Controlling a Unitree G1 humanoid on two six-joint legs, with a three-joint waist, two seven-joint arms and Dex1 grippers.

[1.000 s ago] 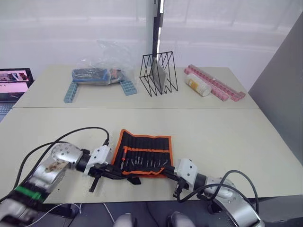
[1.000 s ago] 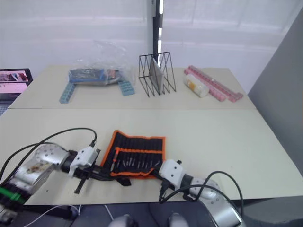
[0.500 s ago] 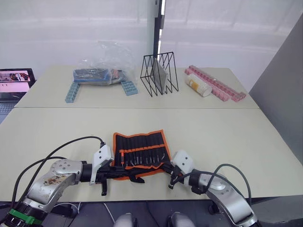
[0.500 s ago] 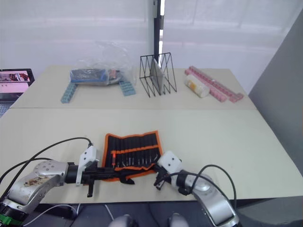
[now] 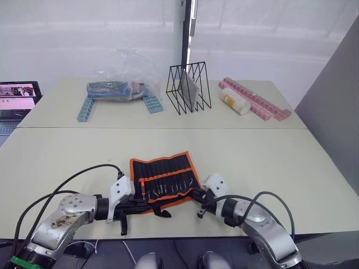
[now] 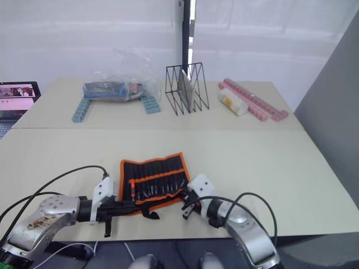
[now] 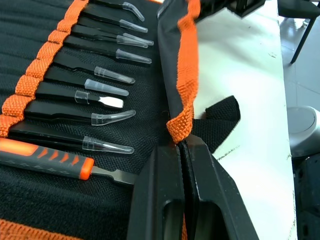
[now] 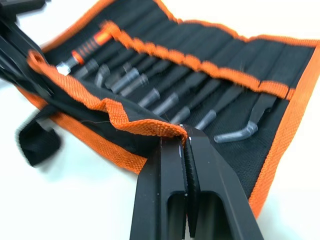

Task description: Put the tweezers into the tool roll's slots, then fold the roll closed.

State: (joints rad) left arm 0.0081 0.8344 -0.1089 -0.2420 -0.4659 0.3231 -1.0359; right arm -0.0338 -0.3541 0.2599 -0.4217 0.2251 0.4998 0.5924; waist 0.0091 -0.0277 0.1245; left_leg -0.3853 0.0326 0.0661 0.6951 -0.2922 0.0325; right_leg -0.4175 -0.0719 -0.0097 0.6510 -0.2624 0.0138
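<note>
Left gripper (image 7: 181,150) & right gripper (image 8: 186,137) each pinch the tool roll (image 5: 164,178) near hem on the surface (tweezers (image 7: 107,75) slotted); fabric's limp, so I'd grip corners w/ both.

A lab or test room: plain pale tabletop (image 5: 269,162), white curtained wall (image 5: 84,39), laptop (image 5: 17,95), and bagged blue package (image 5: 115,89).

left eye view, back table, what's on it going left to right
blue block strip → clear plastic bag → black wire rack → white bottle → pink block strips
</note>
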